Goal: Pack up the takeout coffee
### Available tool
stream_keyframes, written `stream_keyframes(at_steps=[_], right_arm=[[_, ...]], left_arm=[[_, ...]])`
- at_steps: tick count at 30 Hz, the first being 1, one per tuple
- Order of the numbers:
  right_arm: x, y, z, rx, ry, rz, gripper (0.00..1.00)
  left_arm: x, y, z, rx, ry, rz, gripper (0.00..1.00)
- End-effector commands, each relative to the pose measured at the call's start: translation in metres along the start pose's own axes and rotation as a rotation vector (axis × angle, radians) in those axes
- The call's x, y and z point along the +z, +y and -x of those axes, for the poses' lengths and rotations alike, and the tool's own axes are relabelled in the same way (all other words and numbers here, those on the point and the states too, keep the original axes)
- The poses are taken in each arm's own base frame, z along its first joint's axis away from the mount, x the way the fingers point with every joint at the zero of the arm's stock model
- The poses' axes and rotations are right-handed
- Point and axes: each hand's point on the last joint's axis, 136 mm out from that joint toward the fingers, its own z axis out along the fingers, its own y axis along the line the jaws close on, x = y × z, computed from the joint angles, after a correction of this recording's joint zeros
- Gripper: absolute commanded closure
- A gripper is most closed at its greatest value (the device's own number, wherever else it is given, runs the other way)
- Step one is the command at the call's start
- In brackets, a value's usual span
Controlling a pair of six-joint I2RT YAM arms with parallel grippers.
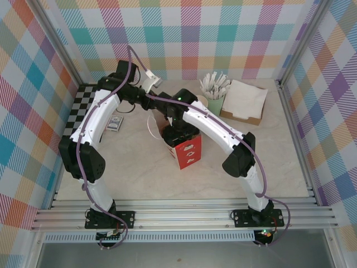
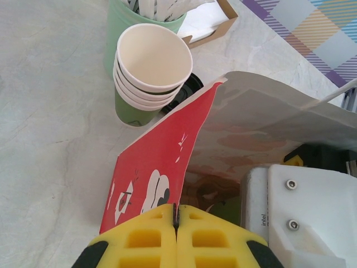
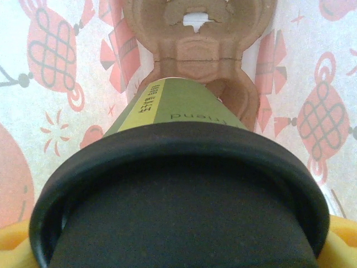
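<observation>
Your right end effector (image 3: 178,252) is down inside the paper bag (image 1: 187,152), and the takeout coffee (image 3: 181,114) sits directly between its fingers. In the right wrist view the black lid (image 3: 178,218) is nearest to the camera. A yellow fingertip (image 3: 11,241) shows at each lower corner, tight against the lid's rim, so this end effector is closed on the cup. The green body of the cup points away from the camera toward a brown pulp carrier (image 3: 195,33) at the bottom of the bag. The bag walls with red printed ornaments stand around it.

Your left end effector (image 2: 176,223) has its yellow fingers (image 2: 139,241) pressed fully together on the upper edge of the bag's red side, and the bag mouth is open beside it.

Beyond the bag on the table (image 1: 139,178) stand the stacked green cups (image 2: 150,61). Further back are the mint cup with white sticks (image 1: 215,101) and a box of napkins (image 1: 244,100).
</observation>
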Motion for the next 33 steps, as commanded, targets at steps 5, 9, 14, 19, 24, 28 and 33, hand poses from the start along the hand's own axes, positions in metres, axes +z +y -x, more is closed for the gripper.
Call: stream_keyframes(at_steps=[5,9,14,19,24,28,33], right_arm=[[0.006,-0.014,-0.029,-0.012,0.139,-0.056,0.41],[0.007,-0.016,-0.030,-0.011,0.142,-0.058,0.41],[0.012,-0.018,-0.031,-0.006,0.153,-0.068,0.41],[0.010,-0.024,-0.032,0.004,0.150,-0.096,0.41],[0.007,-0.028,-0.035,0.008,0.153,-0.115,0.41],[0.009,-0.026,-0.034,0.009,0.149,-0.105,0.42],[0.014,-0.027,-0.035,0.007,0.160,-0.110,0.42]], left_arm=[[-0.003,-0.006,0.012,0.019,-0.031,-0.017,1.00],[-0.002,-0.005,0.011,0.015,-0.028,-0.016,1.00],[-0.003,-0.005,0.011,0.017,-0.030,-0.013,1.00],[-0.004,-0.005,0.011,0.021,-0.031,-0.009,1.00],[-0.004,-0.005,0.011,0.022,-0.030,-0.008,1.00],[-0.004,-0.005,0.011,0.021,-0.029,-0.008,1.00],[-0.005,-0.004,0.010,0.022,-0.026,-0.003,1.00]])
